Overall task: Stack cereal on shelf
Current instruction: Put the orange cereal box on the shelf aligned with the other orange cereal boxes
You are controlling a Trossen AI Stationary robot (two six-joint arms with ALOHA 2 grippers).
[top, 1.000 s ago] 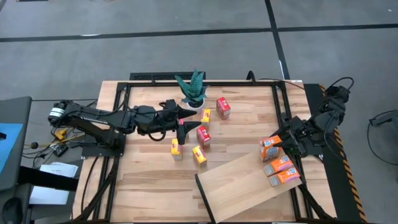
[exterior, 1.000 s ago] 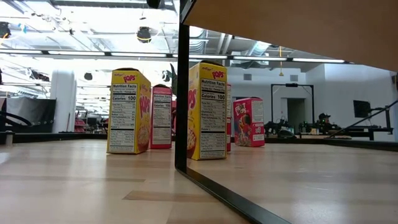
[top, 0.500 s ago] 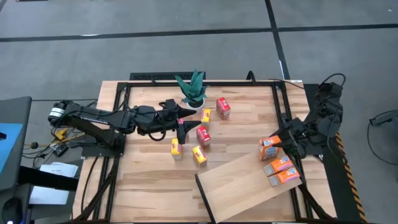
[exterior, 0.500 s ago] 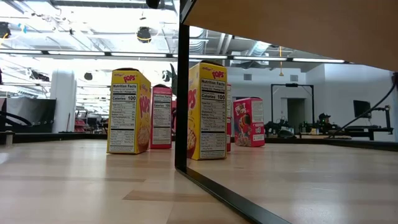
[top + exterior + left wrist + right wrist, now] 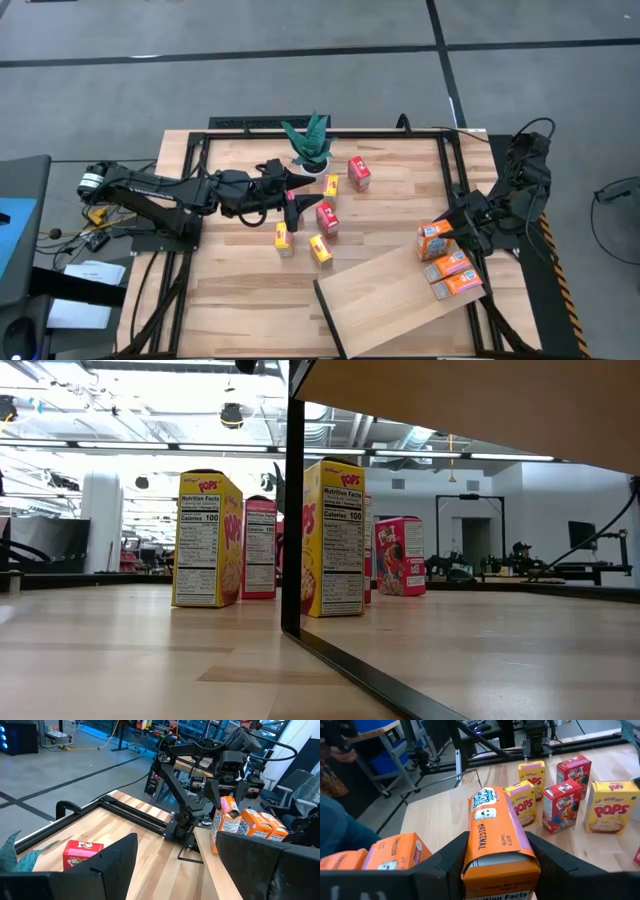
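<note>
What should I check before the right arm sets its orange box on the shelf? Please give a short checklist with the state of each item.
1. Right gripper holds the orange box on both sides: ok.
2. Two orange boxes already lie on the shelf: ok.
3. Free board beside them: ok.
4. Left gripper is far away, among the middle boxes near the plant: ok.
5. Whether the shelf is level: cannot tell.

Bright overhead light; soft shadows

Green potted plant (image 5: 309, 143) upright near planked tabletop (image 5: 240, 285) far edge.
</note>
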